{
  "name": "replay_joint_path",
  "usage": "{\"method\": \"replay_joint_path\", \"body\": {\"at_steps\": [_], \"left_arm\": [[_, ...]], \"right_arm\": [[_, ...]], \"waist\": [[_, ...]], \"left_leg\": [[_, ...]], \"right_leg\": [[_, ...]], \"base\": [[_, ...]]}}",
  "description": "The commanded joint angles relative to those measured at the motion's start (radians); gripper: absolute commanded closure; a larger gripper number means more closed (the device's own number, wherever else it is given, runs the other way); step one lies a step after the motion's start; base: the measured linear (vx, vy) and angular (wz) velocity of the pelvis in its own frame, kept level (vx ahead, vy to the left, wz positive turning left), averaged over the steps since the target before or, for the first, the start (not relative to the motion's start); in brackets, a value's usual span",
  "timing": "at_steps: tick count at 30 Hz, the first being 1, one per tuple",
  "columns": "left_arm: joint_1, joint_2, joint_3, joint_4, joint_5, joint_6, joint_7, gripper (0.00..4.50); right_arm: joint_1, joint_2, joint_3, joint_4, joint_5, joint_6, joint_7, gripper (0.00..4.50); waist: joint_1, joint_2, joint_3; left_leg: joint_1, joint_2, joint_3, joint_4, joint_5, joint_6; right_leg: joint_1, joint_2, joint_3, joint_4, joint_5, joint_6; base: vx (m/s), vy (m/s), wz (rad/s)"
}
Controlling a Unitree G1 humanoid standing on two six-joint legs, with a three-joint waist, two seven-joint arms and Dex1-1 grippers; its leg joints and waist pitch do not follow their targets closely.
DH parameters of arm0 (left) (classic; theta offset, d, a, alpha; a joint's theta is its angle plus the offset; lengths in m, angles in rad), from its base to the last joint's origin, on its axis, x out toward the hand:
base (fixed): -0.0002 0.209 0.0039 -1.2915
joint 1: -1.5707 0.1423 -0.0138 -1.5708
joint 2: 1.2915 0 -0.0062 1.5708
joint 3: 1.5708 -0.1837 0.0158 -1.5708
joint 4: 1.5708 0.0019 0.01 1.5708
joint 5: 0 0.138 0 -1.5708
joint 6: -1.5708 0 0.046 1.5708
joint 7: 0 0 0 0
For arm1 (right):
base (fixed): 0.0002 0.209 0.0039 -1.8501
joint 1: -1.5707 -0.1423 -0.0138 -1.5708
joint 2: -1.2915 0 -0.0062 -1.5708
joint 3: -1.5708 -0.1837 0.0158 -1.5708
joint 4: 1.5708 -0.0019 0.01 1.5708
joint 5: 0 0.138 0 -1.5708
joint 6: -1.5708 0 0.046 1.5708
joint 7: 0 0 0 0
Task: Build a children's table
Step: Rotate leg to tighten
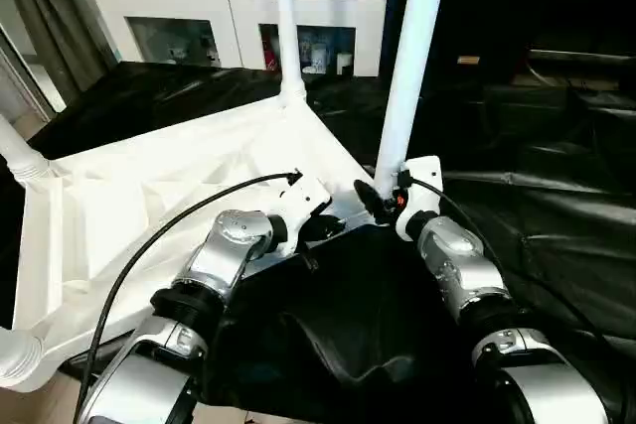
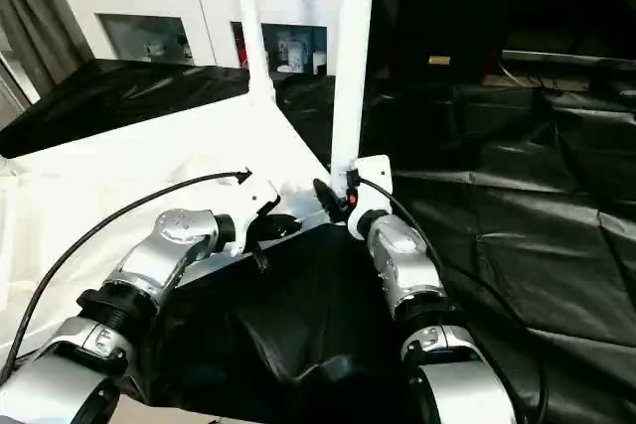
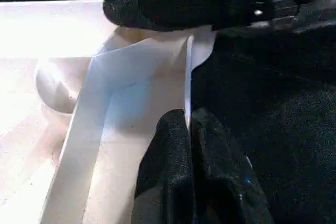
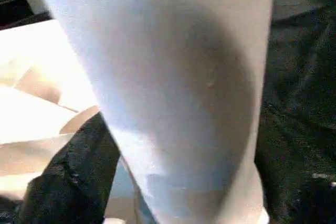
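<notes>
On the black-draped work table [image 1: 556, 245] the children's table [image 1: 149, 215] lies upside down, underside facing up, with its legs pointing at the ceiling. From the head camera, the near leg [image 1: 407, 76] stands in the corner socket closest to the robot, and a far leg [image 1: 285, 27] rises from the corner behind it. Two more corners with stubby white leg ends sit at the left edge. A white glass-door cabinet [image 1: 238, 17] stands behind everything.

The left gripper [image 1: 316, 221] sits at the near rim of the tabletop, just left of the near leg. The right gripper [image 1: 380, 202] is right at the base of that leg, its white wrist housing touching or almost touching the tube.

In the left wrist view, the left gripper's two black fingers [image 3: 168, 171] are pinched together on the thin white rim [image 3: 187, 77] of the tabletop, one finger each side of the edge. The other gripper's black finger shows across the far end.

In the right wrist view, the near leg is huge and very close, with one black finger [image 4: 73, 177] beside it and another at the opposite side, so the jaws stand apart around the tube; can't tell if they actually touch it.
</notes>
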Motion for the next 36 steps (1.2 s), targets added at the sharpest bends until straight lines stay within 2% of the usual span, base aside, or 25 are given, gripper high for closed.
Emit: {"method": "replay_joint_path", "body": {"at_steps": [1,2,3,4,5,6,7,8,10,12,14,18,23,25,28,29,31,32,36], "left_arm": [[0.000,0.005,0.005,-0.026,-0.015,-0.040,-0.010,4.50],[0.005,0.021,-0.006,-0.030,-0.007,-0.051,-0.031,4.50],[0.012,0.038,-0.015,-0.038,-0.003,-0.055,-0.054,4.50],[0.017,0.050,-0.017,-0.046,-0.005,-0.058,-0.073,4.50],[0.017,0.050,-0.017,-0.046,-0.005,-0.058,-0.073,4.50],[0.022,0.058,-0.015,-0.053,-0.012,-0.059,-0.093,4.50],[0.043,0.085,-0.018,-0.084,-0.032,-0.056,-0.163,4.50],[0.043,0.085,-0.018,-0.084,-0.032,-0.056,-0.163,4.50],[0.056,0.100,-0.021,-0.104,-0.046,-0.051,-0.204,4.50],[0.089,0.145,-0.039,-0.152,-0.068,-0.036,-0.299,4.50],[0.095,0.157,-0.046,-0.162,-0.070,-0.033,-0.318,4.50],[0.120,0.200,-0.054,-0.200,-0.088,-0.019,-0.388,4.50],[0.133,0.213,-0.046,-0.229,-0.097,-0.001,-0.408,4.50],[0.136,0.216,-0.048,-0.242,-0.102,0.008,-0.415,4.50],[0.142,0.217,-0.050,-0.251,-0.104,0.014,-0.417,4.50],[0.141,0.215,-0.051,-0.248,-0.103,0.014,-0.416,4.50],[0.139,0.212,-0.051,-0.242,-0.100,0.013,-0.412,4.50],[0.138,0.210,-0.052,-0.238,-0.097,0.011,-0.409,4.50],[0.125,0.193,-0.043,-0.217,-0.093,0.007,-0.378,4.50]], "right_arm": [[0.042,0.014,0.108,-0.011,-0.022,0.031,0.149,0.74],[0.050,-0.013,0.125,-0.032,-0.033,0.028,0.180,0.74],[0.061,-0.043,0.137,-0.064,-0.033,0.033,0.224,0.74],[0.070,-0.065,0.142,-0.092,-0.026,0.042,0.259,0.74],[0.070,-0.065,0.142,-0.092,-0.026,0.042,0.259,0.74],[0.078,-0.085,0.144,-0.116,-0.018,0.048,0.292,0.74],[0.092,-0.136,0.155,-0.162,-0.010,0.053,0.374,0.74],[0.092,-0.136,0.155,-0.162,-0.010,0.053,0.374,0.74],[0.097,-0.162,0.163,-0.181,-0.007,0.059,0.421,0.74],[0.108,-0.204,0.182,-0.220,0.008,0.085,0.539,0.74],[0.112,-0.213,0.189,-0.233,0.016,0.096,0.564,0.74],[0.115,-0.234,0.205,-0.248,0.031,0.104,0.637,0.74],[0.115,-0.233,0.207,-0.244,0.033,0.099,0.657,0.74],[0.116,-0.229,0.204,-0.248,0.036,0.106,0.667,0.99],[0.123,-0.219,0.208,-0.254,0.045,0.119,0.670,1.19],[0.127,-0.215,0.208,-0.255,0.050,0.127,0.672,1.33],[0.133,-0.211,0.208,-0.259,0.057,0.136,0.673,1.50],[0.138,-0.209,0.206,-0.262,0.061,0.141,0.671,1.50],[0.166,-0.195,0.195,-0.285,0.077,0.162,0.659,1.83]], "waist": [[0.001,-0.015,-0.058],[-0.001,-0.024,-0.060],[0.003,-0.019,-0.059],[0.003,-0.034,-0.061],[0.008,-0.025,-0.063],[0.007,-0.024,-0.060],[0.006,-0.032,-0.060],[0.010,-0.036,-0.061],[0.009,-0.032,-0.060],[0.009,-0.037,-0.058],[0.007,-0.035,-0.058],[0.007,-0.039,-0.057],[0.009,-0.038,-0.056],[0.009,-0.034,-0.057],[0.009,-0.036,-0.059],[0.010,-0.018,-0.059],[0.007,-0.029,-0.060],[0.008,-0.023,-0.060],[0.009,-0.024,-0.060]], "left_leg": [[-0.004,0.011,0.001,-0.057,-0.188,0.064],[-0.009,0.011,0.003,-0.053,-0.161,0.075],[-0.009,0.011,0.001,-0.055,-0.155,0.079],[-0.009,0.013,0.005,-0.051,-0.144,0.094],[-0.012,0.013,0.004,-0.048,-0.122,0.103],[-0.011,0.013,0.005,-0.049,-0.120,0.105],[-0.011,0.013,0.006,-0.048,-0.119,0.107],[-0.014,0.015,0.006,-0.047,-0.107,0.113],[-0.012,0.016,0.007,-0.047,-0.116,0.117],[-0.013,0.017,0.007,-0.048,-0.119,0.114],[-0.013,0.019,0.007,-0.048,-0.121,0.115],[-0.009,0.020,0.007,-0.049,-0.120,0.110],[-0.007,0.020,0.007,-0.049,-0.126,0.101],[-0.007,0.020,0.006,-0.049,-0.123,0.098],[-0.008,0.018,0.006,-0.046,-0.106,0.102],[-0.007,0.017,0.004,-0.045,-0.104,0.102],[-0.007,0.017,0.005,-0.045,-0.110,0.102],[-0.007,0.017,0.005,-0.045,-0.111,0.100],[-0.005,0.018,0.005,-0.046,-0.127,0.093]], "right_leg": [[0.057,-0.043,0.032,-0.076,-0.133,-0.213],[0.059,-0.042,0.033,-0.069,-0.087,-0.220],[0.057,-0.042,0.031,-0.068,-0.087,-0.221],[0.056,-0.041,0.031,-0.070,-0.086,-0.217],[0.057,-0.045,0.032,-0.065,-0.076,-0.222],[0.054,-0.043,0.031,-0.067,-0.079,-0.226],[0.055,-0.043,0.031,-0.067,-0.080,-0.227],[0.058,-0.045,0.031,-0.060,-0.074,-0.227],[0.051,-0.044,0.031,-0.064,-0.086,-0.229],[0.052,-0.044,0.032,-0.063,-0.092,-0.232],[0.050,-0.044,0.032,-0.061,-0.086,-0.237],[0.049,-0.043,0.032,-0.059,-0.073,-0.249],[0.050,-0.044,0.033,-0.057,-0.063,-0.260],[0.050,-0.044,0.033,-0.056,-0.053,-0.262],[0.053,-0.043,0.033,-0.053,-0.023,-0.267],[0.051,-0.043,0.032,-0.051,-0.016,-0.271],[0.054,-0.041,0.032,-0.052,0.001,-0.275],[0.054,-0.041,0.032,-0.051,0.002,-0.276],[0.055,-0.041,0.032,-0.054,-0.004,-0.275]], "base": [[0.000,0.000,0.00],[0.000,0.000,0.00],[0.000,0.000,0.00],[0.000,0.000,0.00],[0.000,0.000,0.00],[0.000,0.000,0.00],[0.000,0.000,0.00],[0.000,0.000,0.00],[0.000,0.000,0.00],[0.000,0.000,0.00],[0.000,0.000,0.00],[0.000,0.000,0.00],[0.000,0.000,0.00],[0.000,0.000,0.00],[0.000,0.000,0.00],[0.000,0.000,0.00],[0.000,0.000,0.00],[0.000,0.000,0.00],[0.000,0.000,0.00]]}}
